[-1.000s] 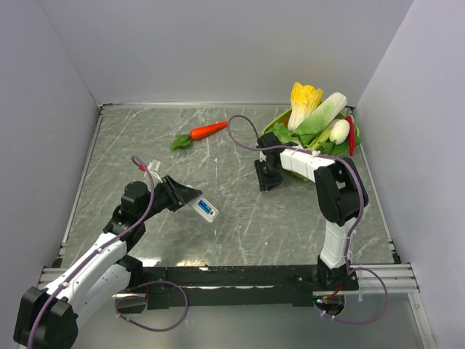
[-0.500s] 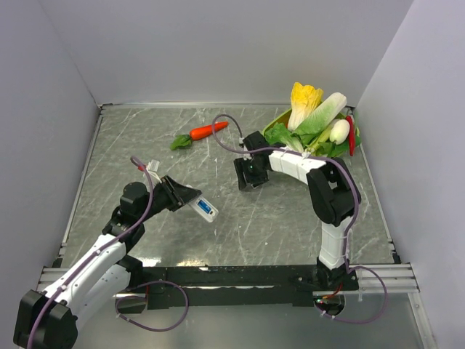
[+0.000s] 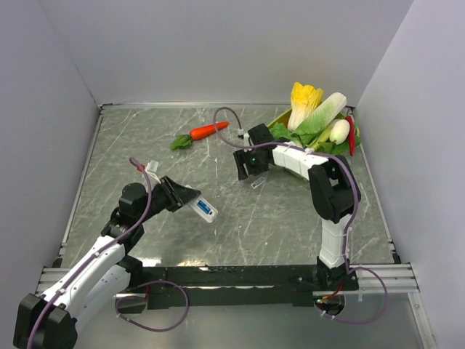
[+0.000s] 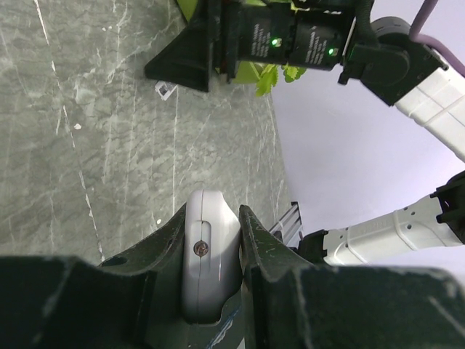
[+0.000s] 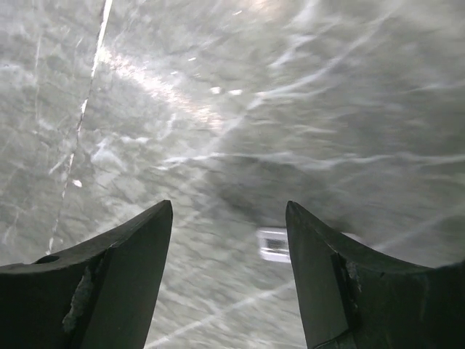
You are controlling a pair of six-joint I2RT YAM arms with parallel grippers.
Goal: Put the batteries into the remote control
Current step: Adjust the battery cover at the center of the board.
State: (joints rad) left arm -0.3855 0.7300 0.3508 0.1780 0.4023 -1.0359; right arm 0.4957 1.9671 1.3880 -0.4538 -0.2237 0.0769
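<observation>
My left gripper [image 3: 190, 198] is shut on the remote control [image 3: 205, 209], a small white-grey bar held well above the table at the left. A blue strip shows on the remote's upper face, and it looks like the batteries lying in it. In the left wrist view the remote [image 4: 209, 254] is pinched edge-on between the two fingers of the left gripper [image 4: 212, 212]. My right gripper [image 3: 245, 171] is open and empty, low over the middle of the table. In the right wrist view the right gripper [image 5: 229, 209] has bare marble between its fingertips.
A small flat white rectangular piece [image 3: 258, 183] lies on the table by the right gripper, also showing in the right wrist view [image 5: 275, 244] and the left wrist view [image 4: 166, 89]. An orange carrot [image 3: 207, 131] lies at the back. A green basket of vegetables [image 3: 320, 123] fills the back right corner.
My right gripper has moved left, away from the vegetable basket to the middle of the table. The small white piece now shows beside it. The left arm and remote have not moved.
</observation>
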